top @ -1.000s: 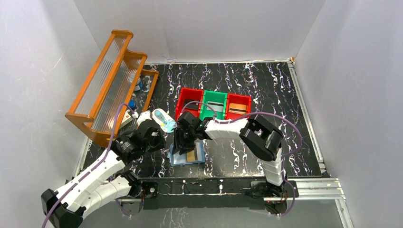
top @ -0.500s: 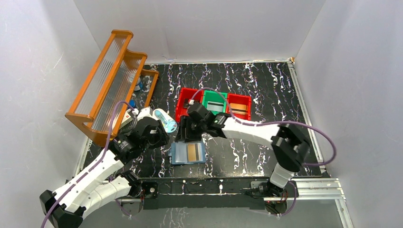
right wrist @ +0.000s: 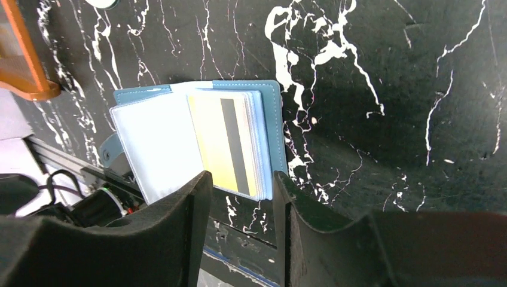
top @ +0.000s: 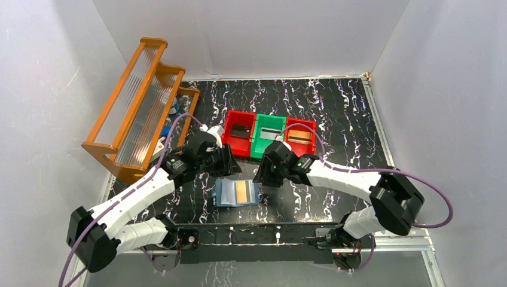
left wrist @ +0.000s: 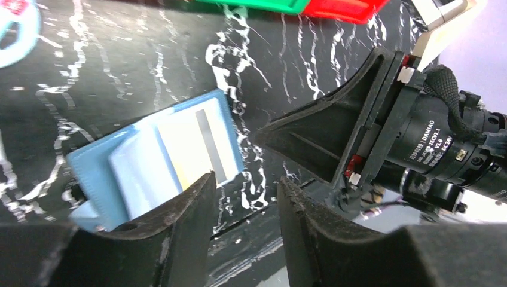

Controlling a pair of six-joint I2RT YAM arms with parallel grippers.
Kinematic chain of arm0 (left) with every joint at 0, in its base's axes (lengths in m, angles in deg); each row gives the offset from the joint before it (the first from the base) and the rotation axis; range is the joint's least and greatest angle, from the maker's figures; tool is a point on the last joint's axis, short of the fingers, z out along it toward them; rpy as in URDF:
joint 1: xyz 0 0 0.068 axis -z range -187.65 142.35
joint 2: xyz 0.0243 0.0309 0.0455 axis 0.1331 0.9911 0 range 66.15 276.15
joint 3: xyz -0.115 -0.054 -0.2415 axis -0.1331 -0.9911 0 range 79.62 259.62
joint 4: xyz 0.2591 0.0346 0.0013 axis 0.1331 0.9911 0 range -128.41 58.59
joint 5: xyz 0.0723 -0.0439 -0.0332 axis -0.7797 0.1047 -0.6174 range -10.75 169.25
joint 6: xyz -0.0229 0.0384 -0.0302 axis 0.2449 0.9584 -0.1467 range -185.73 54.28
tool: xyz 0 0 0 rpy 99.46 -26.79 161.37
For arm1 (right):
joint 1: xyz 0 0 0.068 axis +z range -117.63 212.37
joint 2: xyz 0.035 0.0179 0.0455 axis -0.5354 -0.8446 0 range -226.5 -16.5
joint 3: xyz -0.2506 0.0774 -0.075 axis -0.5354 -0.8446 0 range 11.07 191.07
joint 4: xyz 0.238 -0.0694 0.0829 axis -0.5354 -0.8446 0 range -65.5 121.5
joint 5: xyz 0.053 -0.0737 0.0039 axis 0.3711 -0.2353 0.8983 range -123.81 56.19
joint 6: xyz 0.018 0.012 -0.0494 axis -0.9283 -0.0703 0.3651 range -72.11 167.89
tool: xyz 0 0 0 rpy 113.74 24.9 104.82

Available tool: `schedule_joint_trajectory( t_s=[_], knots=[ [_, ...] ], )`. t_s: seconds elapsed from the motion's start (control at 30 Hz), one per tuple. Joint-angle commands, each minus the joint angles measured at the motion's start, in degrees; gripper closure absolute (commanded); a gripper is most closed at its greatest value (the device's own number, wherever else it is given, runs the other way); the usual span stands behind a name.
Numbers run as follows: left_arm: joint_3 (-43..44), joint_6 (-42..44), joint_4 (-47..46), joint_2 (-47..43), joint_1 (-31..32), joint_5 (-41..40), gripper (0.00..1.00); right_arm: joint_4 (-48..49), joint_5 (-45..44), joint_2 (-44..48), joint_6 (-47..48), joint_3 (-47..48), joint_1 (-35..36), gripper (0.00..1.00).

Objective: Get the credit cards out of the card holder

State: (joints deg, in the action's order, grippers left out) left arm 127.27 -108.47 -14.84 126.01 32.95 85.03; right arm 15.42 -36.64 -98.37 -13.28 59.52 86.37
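My left hand (top: 223, 161) and right hand (top: 263, 174) both hang empty over the table (top: 335, 119), fingers slightly parted. The card holder (top: 226, 194) lies open between and just beneath them. A tan-orange card (top: 241, 191) sits in its pocket.

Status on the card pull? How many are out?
Done: three look out, one per bin: dark card in the left red bin, pale card in the green bin, tan card in the right red bin.
In hand: nothing. The left gripper and right gripper are open and empty near the holder.
Left: a yellow card sits in the open holder's pocket.
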Motion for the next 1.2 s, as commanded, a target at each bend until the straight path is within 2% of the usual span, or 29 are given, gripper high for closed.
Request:
schedule_joint_trajectory(
  t_s=[0.0, 0.13, 0.33, 0.8, 1.17],
  knots=[
    [-2.1, -2.0, -6.1, 3.2, -0.3, 10.4, 0.61, 7.1, 0.7, 4.4, -4.9, -3.6, -0.2, 0.52],
    [-5.4, -4.0, -8.2, 6.3, -0.9, 11.8, 0.63, 14.0, 5.0, 4.4, -6.3, -6.7, -0.2, 0.55],
    [-10.4, -4.7, -9.9, 8.4, -1.9, 9.7, 0.68, 18.0, 9.6, 0.2, -5.4, -5.4, -0.2, 0.58],
    [-16.4, -4.1, -12.8, 8.9, -2.5, 6.8, 0.71, 15.2, 13.6, -9.5, -4.6, -1.2, -0.2, 0.59],
    [-18.8, -4.7, -15.0, 8.7, -2.6, 6.3, 0.72, 10.6, 10.7, -9.6, -3.8, 0.0, -0.3, 0.58]
  ],
)
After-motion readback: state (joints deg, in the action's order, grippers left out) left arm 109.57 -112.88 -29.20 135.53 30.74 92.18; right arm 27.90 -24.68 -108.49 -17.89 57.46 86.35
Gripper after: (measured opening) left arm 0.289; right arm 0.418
